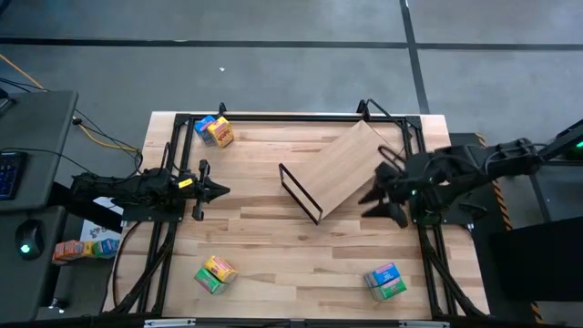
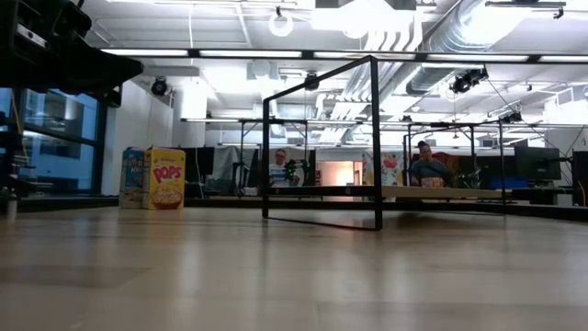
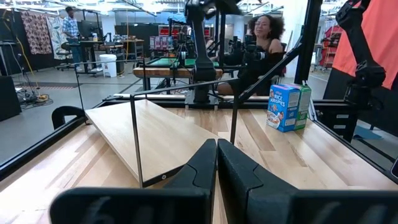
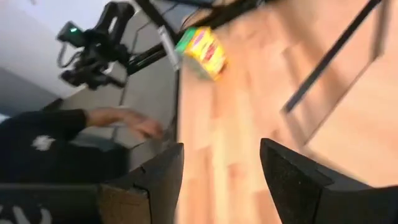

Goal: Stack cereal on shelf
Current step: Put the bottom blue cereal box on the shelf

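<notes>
Overhead: one shelf (image 1: 351,169), three cereal pairs (image 1: 213,130) on table; left gripper (image 1: 221,190) clenched empty, right gripper (image 1: 387,196) released.

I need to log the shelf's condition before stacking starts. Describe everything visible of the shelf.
The shelf is a flat rectangular board of light wood with a thin black metal frame standing upright at each end. It lies diagonally on the middle of the table, one end toward the left arm. No cereal boxes are on it. The right gripper, jaws open, is high above the table beside one long edge of the shelf, not touching it.
</notes>
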